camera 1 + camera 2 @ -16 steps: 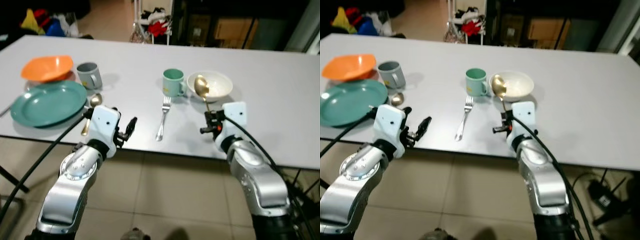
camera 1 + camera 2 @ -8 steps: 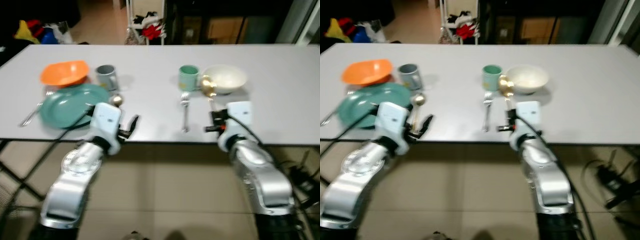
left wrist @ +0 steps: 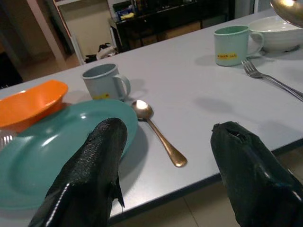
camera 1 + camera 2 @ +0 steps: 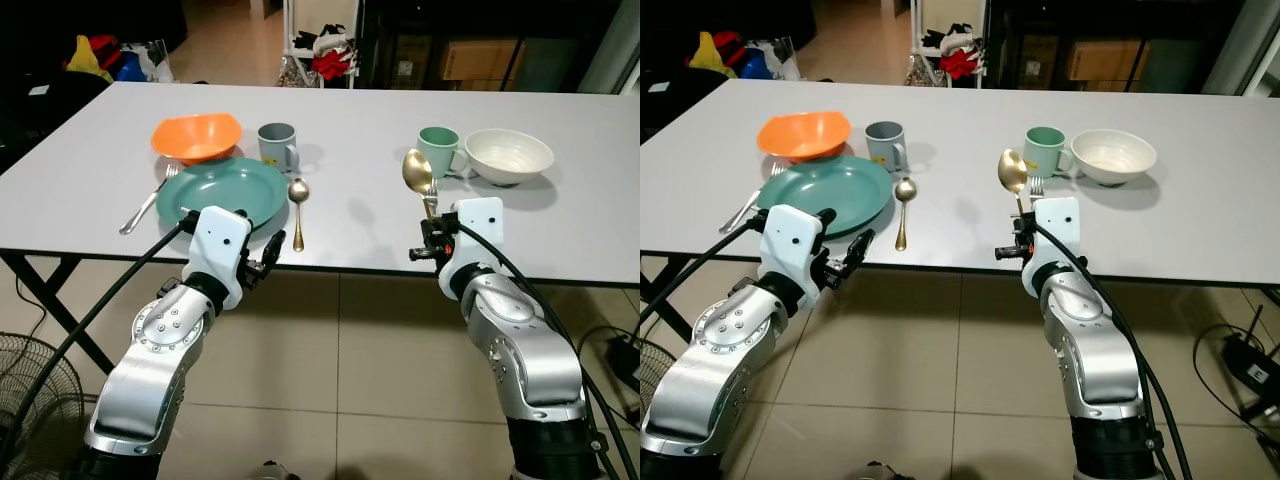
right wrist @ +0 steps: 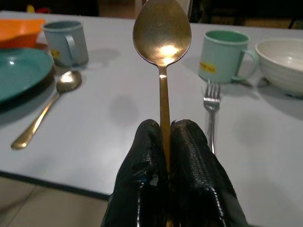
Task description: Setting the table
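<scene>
A long grey worktop (image 4: 560, 225) was seen across the head views, with tiled floor before it. On the robot's left part of it a teal plate (image 4: 222, 192) lay near the front edge, with an orange bowl (image 4: 196, 136) just behind it and a grey mug (image 4: 277, 146) beside the bowl. A fork (image 4: 146, 201) lay along the plate's outer side, and a gold spoon (image 4: 298, 210) lay flat on the plate's inner side, its long axis running front to back, bowl end toward the mug. Further right, a white bowl (image 4: 508, 155) and a green mug (image 4: 437, 150) stood side by side, and a second fork (image 5: 210, 112) lay in front of the mug, tines toward it.

The right gripper (image 5: 163, 142) was held at the front edge of the worktop, its fingers (image 5: 189, 156) pressed together on the handle of a held spoon (image 5: 162, 35). That spoon stood upright, handle down, bowl end uppermost, above the edge and before the green mug.

The left gripper (image 3: 165, 156) was held at the worktop edge by the plate, its fingers (image 3: 97, 161) spread wide, nothing between them.
</scene>
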Available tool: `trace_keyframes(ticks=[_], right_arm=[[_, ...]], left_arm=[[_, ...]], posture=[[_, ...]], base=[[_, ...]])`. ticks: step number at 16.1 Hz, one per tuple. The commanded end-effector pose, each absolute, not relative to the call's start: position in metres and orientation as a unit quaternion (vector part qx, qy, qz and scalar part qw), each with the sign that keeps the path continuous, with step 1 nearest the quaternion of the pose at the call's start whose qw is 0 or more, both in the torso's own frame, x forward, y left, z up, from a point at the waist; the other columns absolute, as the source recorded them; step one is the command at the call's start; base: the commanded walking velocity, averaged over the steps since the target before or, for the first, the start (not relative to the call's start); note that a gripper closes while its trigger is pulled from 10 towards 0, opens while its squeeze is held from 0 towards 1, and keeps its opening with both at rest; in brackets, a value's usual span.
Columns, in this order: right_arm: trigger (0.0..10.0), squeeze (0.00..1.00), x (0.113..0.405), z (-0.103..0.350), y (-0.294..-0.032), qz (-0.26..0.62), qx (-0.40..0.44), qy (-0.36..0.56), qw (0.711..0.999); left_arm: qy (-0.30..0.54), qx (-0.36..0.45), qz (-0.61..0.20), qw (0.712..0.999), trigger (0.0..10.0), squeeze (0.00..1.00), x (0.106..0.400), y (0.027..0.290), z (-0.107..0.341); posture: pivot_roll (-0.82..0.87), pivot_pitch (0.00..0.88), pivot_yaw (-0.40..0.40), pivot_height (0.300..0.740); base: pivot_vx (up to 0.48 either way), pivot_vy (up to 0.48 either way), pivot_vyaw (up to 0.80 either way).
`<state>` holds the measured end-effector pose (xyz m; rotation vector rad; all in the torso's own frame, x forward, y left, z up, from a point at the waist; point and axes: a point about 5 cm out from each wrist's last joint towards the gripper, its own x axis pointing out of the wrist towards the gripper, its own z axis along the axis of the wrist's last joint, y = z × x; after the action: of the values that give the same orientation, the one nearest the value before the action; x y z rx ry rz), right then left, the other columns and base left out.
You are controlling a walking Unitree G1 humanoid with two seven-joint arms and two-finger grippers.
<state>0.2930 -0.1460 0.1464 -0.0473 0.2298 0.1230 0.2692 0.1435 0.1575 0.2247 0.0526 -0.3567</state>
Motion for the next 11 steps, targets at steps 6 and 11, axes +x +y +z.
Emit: trace_keyframes(ticks=[6, 11], right_arm=[[10.0, 0.00, 0.303, 0.148, -0.140, 0.083, -0.041, 0.133, 0.987], [10.0, 0.00, 0.305, 0.147, -0.136, 0.092, -0.057, 0.144, 0.984]], left_arm=[[0.031, 0.103, -0.165, 0.980, 10.0, 0.00, 0.275, 0.146, 0.158], [0.032, 0.094, -0.169, 0.981, 10.0, 0.00, 0.274, 0.144, 0.157]], posture=[[0.10, 0.000, 0.039, 0.740], [0.10, 0.000, 0.025, 0.740]], base=[[0.000, 0.000, 0.00], [0.226, 0.000, 0.48]])
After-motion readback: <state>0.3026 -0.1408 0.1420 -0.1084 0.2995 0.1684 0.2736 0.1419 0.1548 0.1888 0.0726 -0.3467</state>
